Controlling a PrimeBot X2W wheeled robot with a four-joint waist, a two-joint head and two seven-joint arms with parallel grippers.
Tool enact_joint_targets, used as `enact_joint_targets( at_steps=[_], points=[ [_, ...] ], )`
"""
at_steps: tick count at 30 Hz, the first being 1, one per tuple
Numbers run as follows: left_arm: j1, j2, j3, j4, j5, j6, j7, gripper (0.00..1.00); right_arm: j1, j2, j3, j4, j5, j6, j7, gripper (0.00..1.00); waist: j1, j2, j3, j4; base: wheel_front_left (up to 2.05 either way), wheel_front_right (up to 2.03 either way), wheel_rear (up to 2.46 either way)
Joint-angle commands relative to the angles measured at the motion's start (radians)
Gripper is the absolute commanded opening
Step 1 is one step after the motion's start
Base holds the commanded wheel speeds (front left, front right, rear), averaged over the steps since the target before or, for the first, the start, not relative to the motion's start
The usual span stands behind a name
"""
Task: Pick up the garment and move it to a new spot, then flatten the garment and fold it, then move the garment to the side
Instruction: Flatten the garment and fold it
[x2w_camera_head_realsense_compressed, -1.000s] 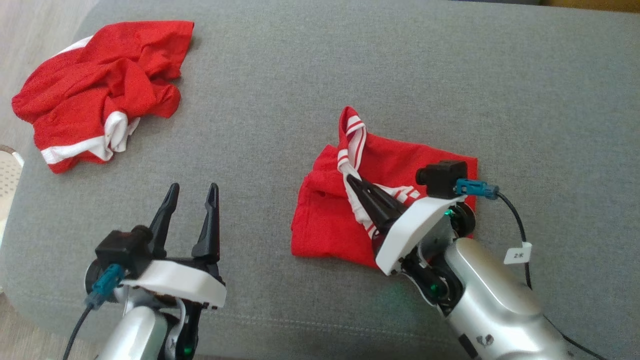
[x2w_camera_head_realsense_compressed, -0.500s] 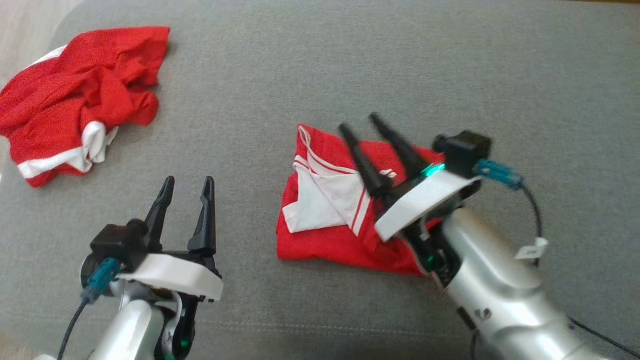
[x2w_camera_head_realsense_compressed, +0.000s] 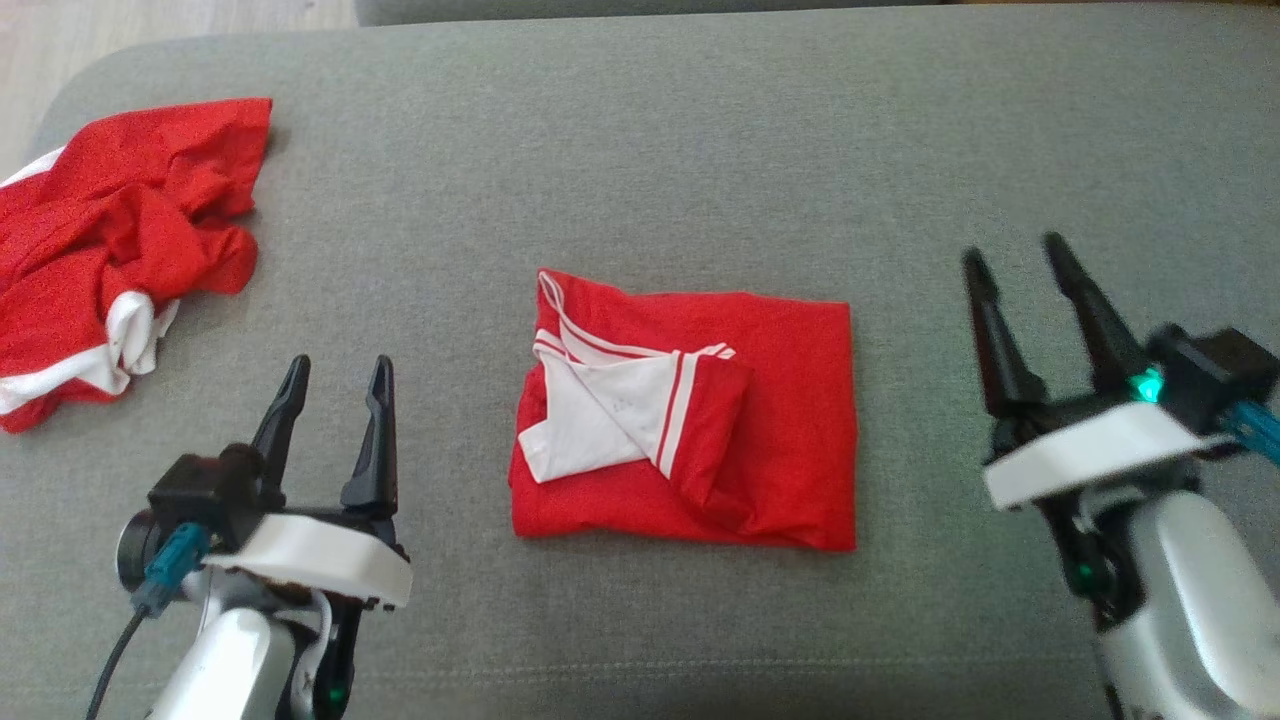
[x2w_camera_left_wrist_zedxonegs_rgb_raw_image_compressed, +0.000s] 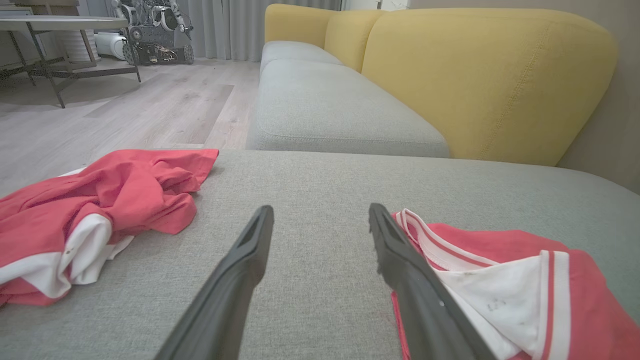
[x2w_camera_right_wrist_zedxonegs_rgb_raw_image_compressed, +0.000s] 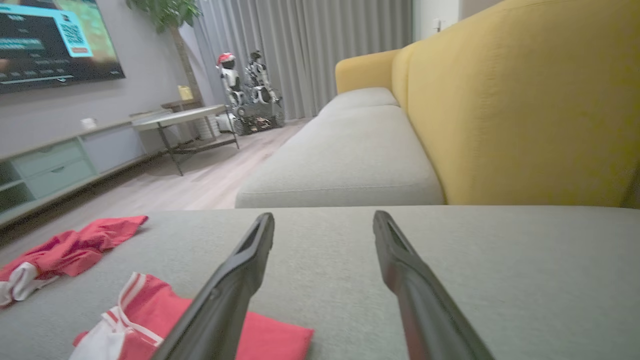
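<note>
- At your far left, a crumpled red-and-white heap (x2w_camera_head_realsense_compressed: 110, 250) lies on the grey cushion (x2w_camera_head_realsense_compressed: 640, 150), near its left edge.
- Your left gripper (x2w_camera_head_realsense_compressed: 340, 362) sits over bare cushion between the heap and the garment, with its fingers spread apart and nothing in them.
- The garment (x2w_camera_head_realsense_compressed: 770, 420) lies folded into a rough rectangle at the cushion's middle, touching neither gripper. A white flap with striped edging lies on its left half, perhaps a sleeve, though the view is too soft to say.
- Your right gripper (x2w_camera_head_realsense_compressed: 1012, 250) stands right of the garment, well apart from it, fingers parted and empty.
- In the right wrist view, a yellow sofa back (x2w_camera_right_wrist_zedxonegs_rgb_raw_image_compressed: 525, 100) rises beyond the cushion.
</note>
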Motion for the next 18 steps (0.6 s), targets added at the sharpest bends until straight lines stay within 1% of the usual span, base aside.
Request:
enact_joint_targets(
  at_steps=[1, 3, 7, 10, 18],
  points=[
    [-0.02, 0.03, 0.044, -0.038, 0.009, 0.007, 0.001, 1.0, 0.013, -0.003, -0.009, -0.071, -0.026, -0.001, 0.022, 1.0, 0.0, 0.0, -0.002, -0.007, 0.0, 0.0, 0.0],
    [-0.016, 0.038, 0.044, -0.043, 0.01, 0.009, 0.007, 1.0, 0.088, 0.001, -0.06, -0.155, -0.065, -0.001, 0.07, 1.0, 0.0, 0.0, -0.006, -0.014, 0.0, 0.0, 0.0],
    [-0.009, 0.045, 0.041, -0.044, 0.01, 0.01, 0.012, 1.0, 0.158, 0.008, -0.094, -0.232, -0.088, -0.001, 0.115, 1.0, 0.0, 0.0, -0.012, -0.018, 0.0, 0.0, 0.0],
    [-0.002, 0.048, 0.037, -0.048, 0.01, 0.013, 0.018, 1.0, 0.189, 0.017, -0.109, -0.266, -0.094, -0.001, 0.136, 1.0, 0.0, 0.0, -0.015, -0.019, 0.0, 0.0, 0.0],
    [0.01, 0.054, 0.031, -0.054, 0.006, 0.016, 0.027, 1.0, 0.213, 0.032, -0.119, -0.301, -0.093, -0.001, 0.157, 1.0, 0.0, 0.0, -0.022, -0.016, 0.0, 0.0, 0.0]
  ],
)
